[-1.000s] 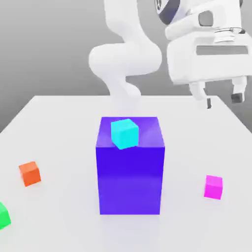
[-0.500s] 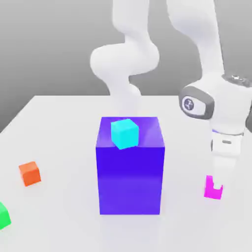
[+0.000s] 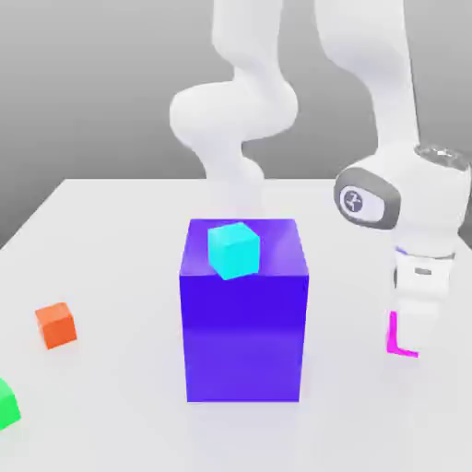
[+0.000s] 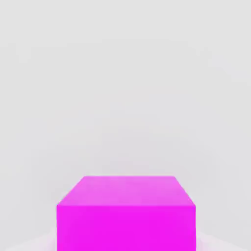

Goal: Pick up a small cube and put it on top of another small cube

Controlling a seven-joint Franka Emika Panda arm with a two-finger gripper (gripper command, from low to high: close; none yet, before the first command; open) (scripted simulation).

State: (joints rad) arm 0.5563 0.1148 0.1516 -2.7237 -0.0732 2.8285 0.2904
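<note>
A white surface point(image 3: 111, 230) stretches under a grey backdrop, carrying everything in the scene. Above it rises the white robot arm point(image 3: 244, 111), its thick links curving up behind the block and coming back down on the exterior view's right, where the wrist housing with its round grey joint cap hangs low over the surface.

At the centre stands a big blue-violet block point(image 3: 242, 323), tall and upright, the largest item on the surface. A cyan cube point(image 3: 232, 249) sits on its top face, turned slightly askew to the block's edges.

On the exterior view's right, the claw point(image 3: 412, 343) points straight down and hangs just above the surface, closed on the small cube point(image 3: 395, 339), the bright magenta one. In the exterior view only a thin pink strip of that cube shows beside and below the white hand body that covers the rest. The hand view looks down on the same small cube point(image 4: 126, 215) close up, plain-faced and square to the camera, held just above the pale surface with faint pale shapes at its two lower sides.

Well apart on the exterior view's left lies an orange cube point(image 3: 56, 324), alone on the surface. Nearer the corner, a green cube point(image 3: 7, 404) is cut off by the picture's edge.
</note>
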